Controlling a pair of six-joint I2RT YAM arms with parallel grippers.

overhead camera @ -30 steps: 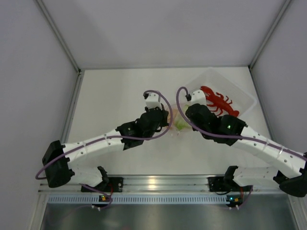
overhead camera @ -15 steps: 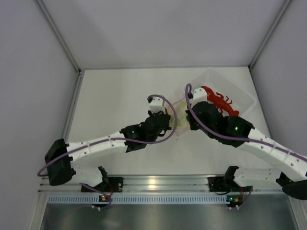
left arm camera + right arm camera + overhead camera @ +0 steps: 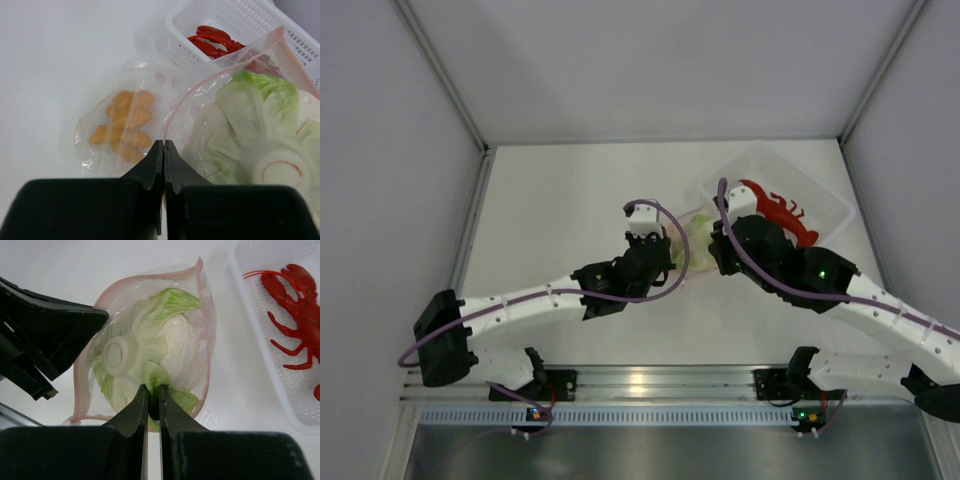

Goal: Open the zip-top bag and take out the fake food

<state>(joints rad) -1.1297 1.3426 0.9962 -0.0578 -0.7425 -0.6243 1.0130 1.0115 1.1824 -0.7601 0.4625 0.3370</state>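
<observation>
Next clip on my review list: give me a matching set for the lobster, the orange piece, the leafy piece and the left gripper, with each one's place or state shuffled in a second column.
Column one:
1. red lobster
2. orange ridged piece
3. leafy vegetable piece
4. left gripper

Column two:
A. shut on the pink rim of the zip-top bag
B. lying in the white mesh basket
C. sitting in the bag's open mouth
D. under crinkly clear plastic on the table

Pairs: 1-B, 2-D, 3-C, 4-A
</observation>
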